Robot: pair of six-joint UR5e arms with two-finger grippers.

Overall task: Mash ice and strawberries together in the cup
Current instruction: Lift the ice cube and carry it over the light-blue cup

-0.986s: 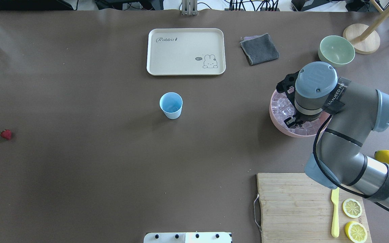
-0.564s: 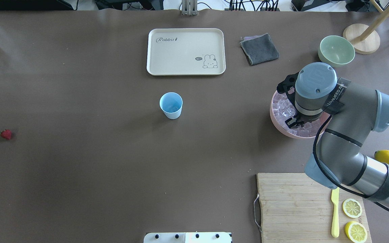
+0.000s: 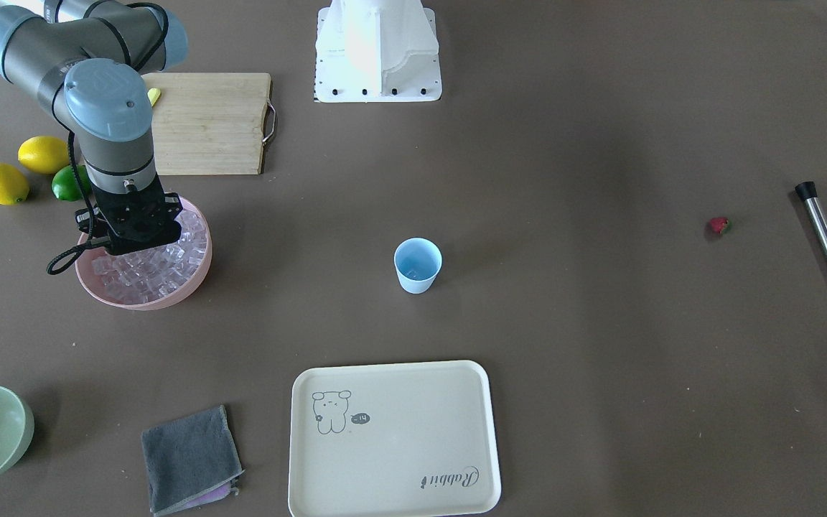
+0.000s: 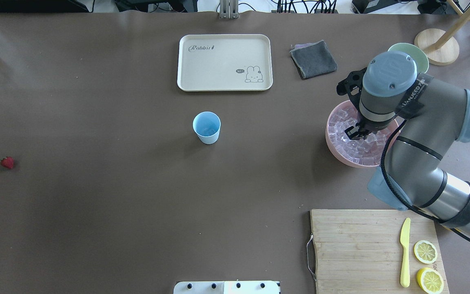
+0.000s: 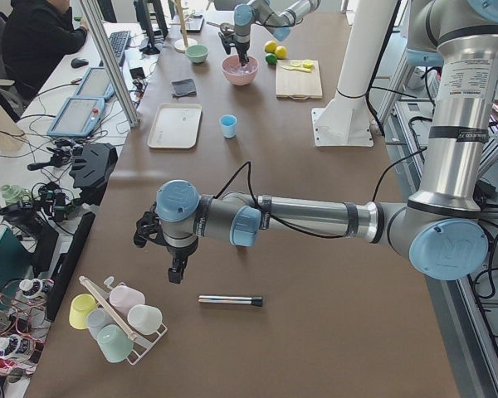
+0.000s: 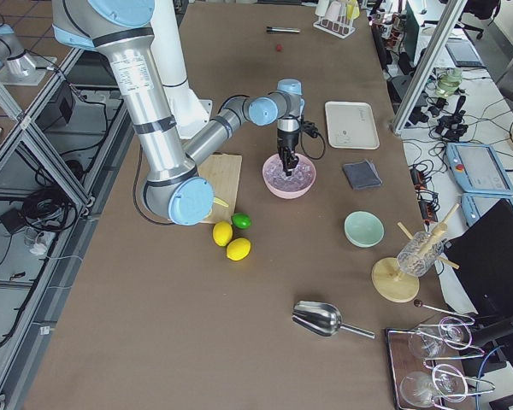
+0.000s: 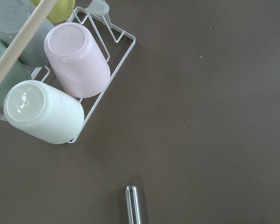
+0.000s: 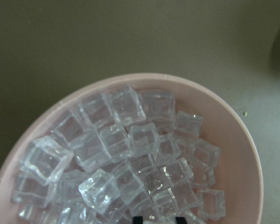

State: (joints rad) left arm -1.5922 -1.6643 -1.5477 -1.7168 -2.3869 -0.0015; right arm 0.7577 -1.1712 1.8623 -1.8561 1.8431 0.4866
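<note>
1. Over the pink bowl [image 4: 329, 143], toward the tabletop's right end, right gripper [image 4: 354, 132] hangs just above the ice [image 8: 130, 140]. Fingertips barely show in the wrist view: narrow gap, something pale between. Can't tell if a cube is clamped.
2. Cup [image 4: 207, 127] stands upright mid-tabletop, well apart from the bowl; strawberry [image 4: 7, 162] lies near the left end.
3. Left gripper [image 5: 176, 272] hovers by the muddler [image 3: 823, 233] at the left end; can't tell its opening.
4. Risks: slick cube slips out on the carry; light cup tips if a finger clips its rim.
</note>
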